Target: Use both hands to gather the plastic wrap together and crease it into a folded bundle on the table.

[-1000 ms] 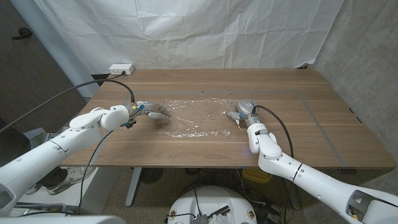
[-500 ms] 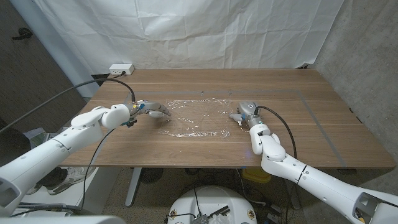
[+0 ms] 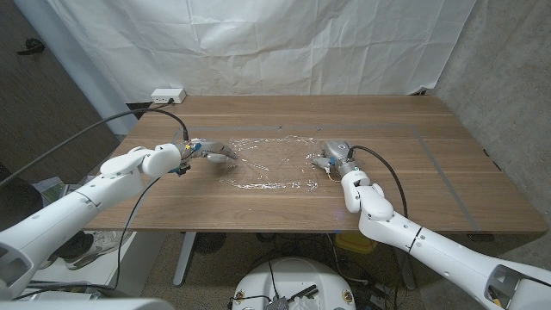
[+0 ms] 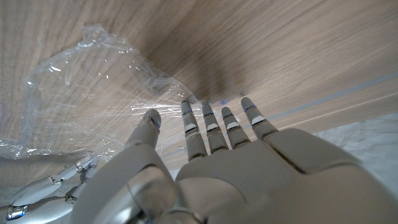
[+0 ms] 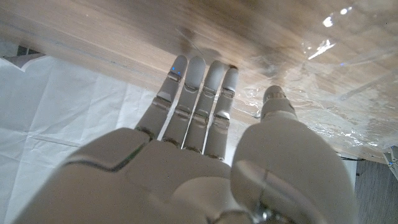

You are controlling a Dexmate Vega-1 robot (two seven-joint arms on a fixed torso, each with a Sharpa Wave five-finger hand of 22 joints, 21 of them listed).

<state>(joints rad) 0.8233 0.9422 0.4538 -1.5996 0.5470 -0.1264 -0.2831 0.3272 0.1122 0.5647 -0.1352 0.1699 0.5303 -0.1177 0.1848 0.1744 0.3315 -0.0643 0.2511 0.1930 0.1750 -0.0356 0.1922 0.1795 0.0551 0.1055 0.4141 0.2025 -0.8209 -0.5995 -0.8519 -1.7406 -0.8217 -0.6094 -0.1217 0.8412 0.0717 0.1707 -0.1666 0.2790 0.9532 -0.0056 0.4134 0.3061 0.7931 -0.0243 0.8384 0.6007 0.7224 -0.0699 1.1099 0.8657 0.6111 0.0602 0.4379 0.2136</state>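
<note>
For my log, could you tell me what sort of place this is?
Probably a makeshift lab or test room: a plain wooden table, a creased white cloth backdrop behind it, and a white power strip at the table's far corner.

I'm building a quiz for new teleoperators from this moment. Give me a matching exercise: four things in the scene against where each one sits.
Things:
1. plastic wrap
2. left hand
3. right hand
4. white power strip

Places:
A. at the table's far left corner
B. at the wrap's right edge
C. spread out at mid-table between the hands
D. at the wrap's left edge

Pairs: 1-C, 2-D, 3-B, 4-A
</note>
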